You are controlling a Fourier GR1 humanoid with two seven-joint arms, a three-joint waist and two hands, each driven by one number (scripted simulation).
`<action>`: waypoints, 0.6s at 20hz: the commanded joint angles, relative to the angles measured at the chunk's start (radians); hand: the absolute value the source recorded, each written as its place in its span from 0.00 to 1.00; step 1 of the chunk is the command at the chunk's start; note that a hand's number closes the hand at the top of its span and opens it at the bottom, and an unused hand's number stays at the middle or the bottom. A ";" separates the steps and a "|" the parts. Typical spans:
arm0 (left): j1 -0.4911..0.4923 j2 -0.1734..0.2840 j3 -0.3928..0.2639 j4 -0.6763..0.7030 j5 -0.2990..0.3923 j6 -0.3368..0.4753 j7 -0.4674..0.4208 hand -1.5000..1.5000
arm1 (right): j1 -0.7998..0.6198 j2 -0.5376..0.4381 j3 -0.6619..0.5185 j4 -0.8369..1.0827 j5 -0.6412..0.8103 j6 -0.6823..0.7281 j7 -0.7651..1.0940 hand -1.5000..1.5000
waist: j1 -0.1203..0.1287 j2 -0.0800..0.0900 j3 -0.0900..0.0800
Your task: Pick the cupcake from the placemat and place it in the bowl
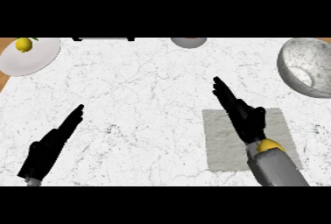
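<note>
The grey placemat (226,144) lies on the white marble counter at the lower right. No cupcake shows on it, and my right hand (241,111) and forearm cover much of the mat. That hand is open, its straight fingers pointing up and left past the mat's far edge. The grey speckled bowl (306,65) stands at the far right, tilted toward me, well apart from the hand. My left hand (53,142) is open at the lower left, fingers straight, holding nothing.
A white plate (26,61) with a yellow lemon (24,44) on it sits at the far left corner. A grey round object (188,42) is cut off by the far edge. A dark item (103,39) lies along the back.
</note>
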 commanded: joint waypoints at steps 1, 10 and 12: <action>-0.009 -0.059 0.025 0.048 -0.009 0.006 -0.052 0.50 | 0.042 -0.063 0.018 0.006 -0.012 0.157 -0.059 1.00 | -0.001 -0.012 -0.001; -0.122 -0.218 0.094 0.014 0.054 0.153 -0.054 0.50 | 0.097 -0.304 -0.058 0.024 0.062 0.325 -0.554 0.00 | -0.036 -0.003 0.004; -0.161 -0.265 0.053 0.006 0.019 0.188 -0.036 0.50 | 0.134 -0.263 -0.063 0.060 -0.026 0.421 -0.658 0.00 | -0.029 -0.004 0.004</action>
